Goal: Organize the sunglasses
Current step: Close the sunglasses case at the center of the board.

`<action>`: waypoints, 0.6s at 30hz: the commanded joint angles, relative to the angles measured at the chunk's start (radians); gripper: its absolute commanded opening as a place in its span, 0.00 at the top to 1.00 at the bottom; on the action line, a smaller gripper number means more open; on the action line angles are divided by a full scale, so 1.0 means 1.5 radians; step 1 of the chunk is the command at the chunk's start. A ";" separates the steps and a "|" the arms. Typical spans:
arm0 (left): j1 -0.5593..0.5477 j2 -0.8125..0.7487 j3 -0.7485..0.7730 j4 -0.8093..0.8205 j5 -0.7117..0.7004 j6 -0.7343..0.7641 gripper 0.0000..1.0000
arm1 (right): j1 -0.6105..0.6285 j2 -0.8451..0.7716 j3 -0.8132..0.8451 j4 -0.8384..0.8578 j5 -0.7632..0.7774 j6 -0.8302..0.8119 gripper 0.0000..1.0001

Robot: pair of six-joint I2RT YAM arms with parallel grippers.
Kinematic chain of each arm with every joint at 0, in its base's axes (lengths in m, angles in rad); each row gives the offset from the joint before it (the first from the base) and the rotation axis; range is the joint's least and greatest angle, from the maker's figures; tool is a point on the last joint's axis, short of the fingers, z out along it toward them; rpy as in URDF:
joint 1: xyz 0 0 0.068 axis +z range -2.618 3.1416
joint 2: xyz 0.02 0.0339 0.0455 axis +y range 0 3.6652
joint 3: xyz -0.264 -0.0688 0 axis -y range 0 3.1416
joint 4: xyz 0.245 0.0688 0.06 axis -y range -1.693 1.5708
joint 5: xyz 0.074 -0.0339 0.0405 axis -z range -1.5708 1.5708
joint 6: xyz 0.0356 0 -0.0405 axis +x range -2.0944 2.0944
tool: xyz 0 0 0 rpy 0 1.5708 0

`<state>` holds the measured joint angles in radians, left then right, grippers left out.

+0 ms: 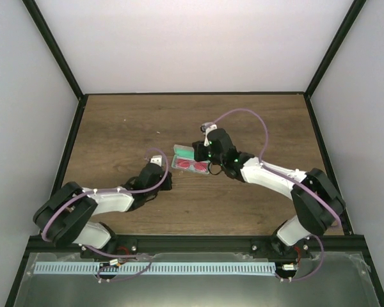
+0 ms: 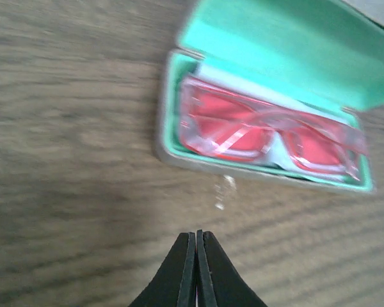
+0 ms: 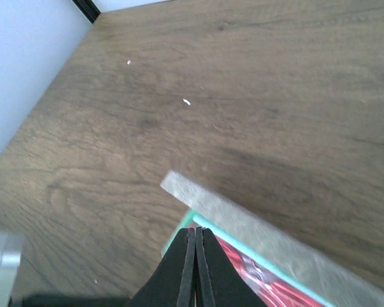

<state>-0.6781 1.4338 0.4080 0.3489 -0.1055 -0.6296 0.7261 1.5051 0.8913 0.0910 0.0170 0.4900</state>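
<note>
The red sunglasses (image 2: pixel 269 134) lie folded inside the open grey case (image 2: pixel 256 171) with green lining, on a pale cloth; they also show in the top view (image 1: pixel 193 167) and the right wrist view (image 3: pixel 269 281). The case lid (image 3: pixel 269 227) stands up, half open. My left gripper (image 2: pixel 196 240) is shut and empty, just in front of the case over the wood. My right gripper (image 3: pixel 194 236) is shut and empty, right above the case, near the lid's edge.
The wooden table (image 1: pixel 128 128) is bounded by a black frame and white walls. Both arms meet near the table's middle, the left arm (image 1: pixel 115 198) from the left, the right arm (image 1: pixel 275 179) from the right.
</note>
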 commanded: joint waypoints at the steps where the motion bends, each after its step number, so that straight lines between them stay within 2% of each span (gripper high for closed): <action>1: -0.055 -0.023 -0.017 0.070 0.007 -0.035 0.96 | -0.012 0.048 0.067 -0.011 -0.011 -0.017 0.98; 11: -0.084 0.163 0.023 0.150 0.026 -0.070 0.96 | -0.042 0.148 0.125 -0.031 -0.032 -0.017 0.98; 18: -0.085 0.236 0.053 0.164 0.035 -0.076 0.96 | -0.044 0.182 0.125 -0.042 -0.073 -0.022 0.97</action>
<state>-0.7994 1.7302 0.4816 0.6170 -0.0738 -0.7296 0.6632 1.7611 1.0550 0.0509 -0.0463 0.4683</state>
